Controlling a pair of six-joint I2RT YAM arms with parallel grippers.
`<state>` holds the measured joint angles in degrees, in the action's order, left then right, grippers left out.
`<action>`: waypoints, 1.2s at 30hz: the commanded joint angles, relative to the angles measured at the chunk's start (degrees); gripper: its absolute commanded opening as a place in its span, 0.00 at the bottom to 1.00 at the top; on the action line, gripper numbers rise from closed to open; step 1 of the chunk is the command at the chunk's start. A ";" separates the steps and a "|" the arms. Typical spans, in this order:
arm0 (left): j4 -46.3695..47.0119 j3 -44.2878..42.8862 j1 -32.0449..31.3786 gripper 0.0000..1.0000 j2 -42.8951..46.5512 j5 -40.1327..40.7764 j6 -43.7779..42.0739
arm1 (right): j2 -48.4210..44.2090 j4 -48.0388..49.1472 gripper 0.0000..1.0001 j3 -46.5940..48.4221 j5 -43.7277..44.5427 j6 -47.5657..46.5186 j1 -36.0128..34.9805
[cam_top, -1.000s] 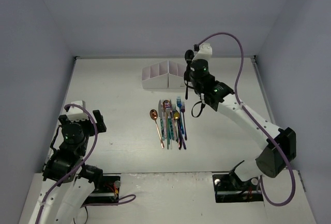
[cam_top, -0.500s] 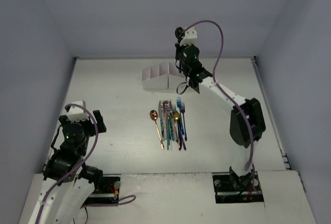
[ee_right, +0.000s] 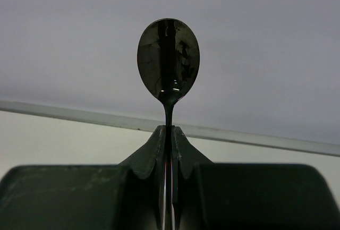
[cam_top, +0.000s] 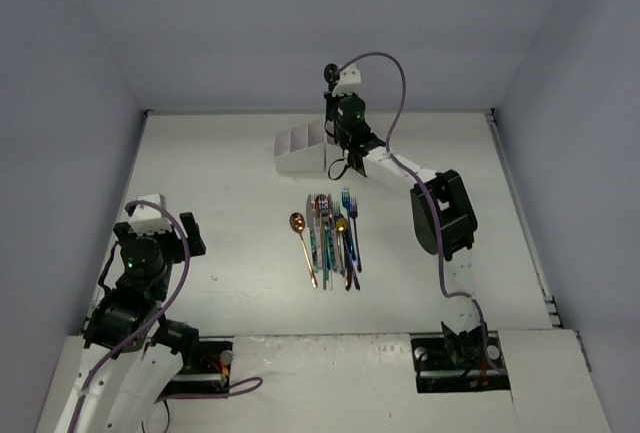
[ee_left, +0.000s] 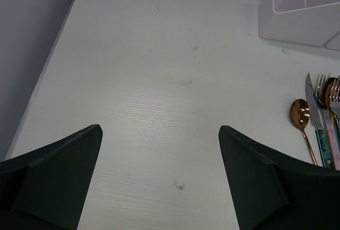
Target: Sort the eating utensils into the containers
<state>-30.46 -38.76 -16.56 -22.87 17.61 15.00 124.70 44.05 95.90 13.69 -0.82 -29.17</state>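
A black spoon [ee_right: 168, 60] stands bowl-up against the back wall, its handle clamped in my shut right gripper [ee_right: 170, 129]. In the top view that gripper [cam_top: 340, 105] hangs over the right end of the white organiser box [cam_top: 300, 149], at the back of the table; the spoon's bowl can be made out there. The other eating utensils [cam_top: 335, 238] lie in a bundle at mid-table, a copper spoon [cam_top: 298, 221] at its left side. My left gripper [ee_left: 159, 129] is open over bare table at the near left, far from the copper spoon [ee_left: 299, 114] and the box [ee_left: 300, 15].
Grey walls close in the table [cam_top: 220, 173] on the left, back and right. The right arm's elbow [cam_top: 440, 215] juts out to the right of the utensil bundle. The left arm [cam_top: 150, 253] stays folded near its base.
The right arm has swung left and towards the back wall with the spoon, ending over the organiser box. The left arm has not moved.
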 commanded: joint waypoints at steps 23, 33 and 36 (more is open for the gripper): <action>4.44 -0.27 -0.41 0.90 0.34 -0.82 -0.47 | -19.53 -2.28 0.29 -14.80 2.82 4.17 -3.58; 4.00 -0.27 -0.41 0.90 0.02 -0.65 -0.41 | -37.39 -38.80 0.35 -24.80 5.21 19.68 -6.77; 4.01 -0.35 -0.41 0.90 0.00 -0.65 -0.41 | -41.70 -43.94 0.35 -31.35 0.08 22.31 -6.98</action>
<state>-30.50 -38.65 -16.56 -22.06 16.78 14.98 88.10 13.30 71.53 17.46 14.56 -35.36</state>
